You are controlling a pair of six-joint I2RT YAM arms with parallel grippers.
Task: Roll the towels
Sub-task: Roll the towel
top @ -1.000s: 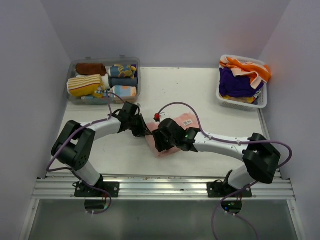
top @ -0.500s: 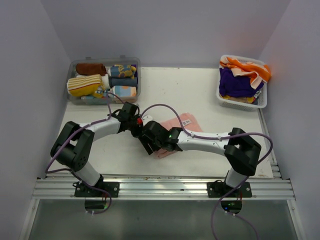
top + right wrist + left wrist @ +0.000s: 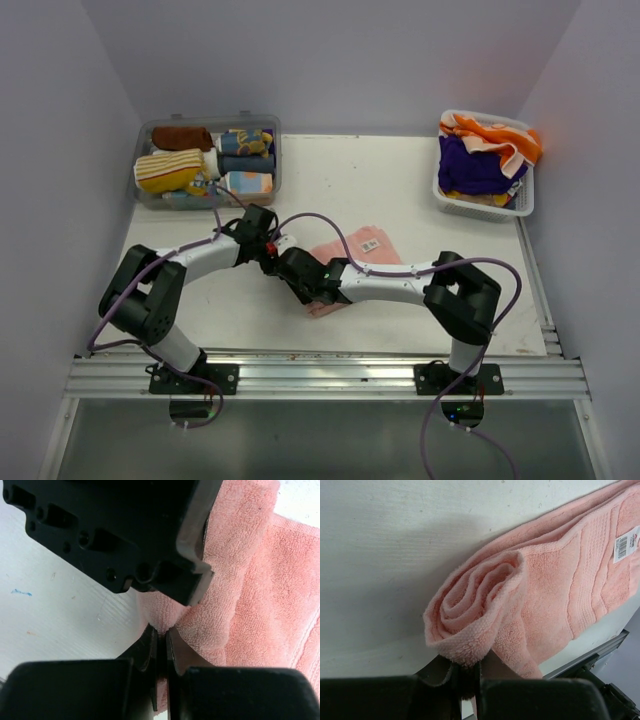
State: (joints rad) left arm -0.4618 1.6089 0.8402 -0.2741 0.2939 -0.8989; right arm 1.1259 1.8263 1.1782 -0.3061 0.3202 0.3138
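Note:
A pink towel (image 3: 375,255) with a white label lies mid-table, its left end wound into a loose roll (image 3: 475,600). My left gripper (image 3: 275,260) is shut on the roll's outer edge; in the left wrist view the terry bunches right at its tips (image 3: 466,666). My right gripper (image 3: 290,268) sits tip to tip with the left one. It is shut on a pinch of the same towel (image 3: 260,580), as the right wrist view shows (image 3: 161,632). There the left gripper's black body (image 3: 125,530) fills the top.
A clear bin (image 3: 275,150) at the back left holds several rolled towels. A white basket (image 3: 480,210) at the back right holds loose orange and purple towels (image 3: 480,160). A metal rail (image 3: 320,375) runs along the table's near edge.
My right gripper has slid left along the pink towel to the rolled end and closed on it, uncovering more of the towel. The left gripper has stayed put, shut.

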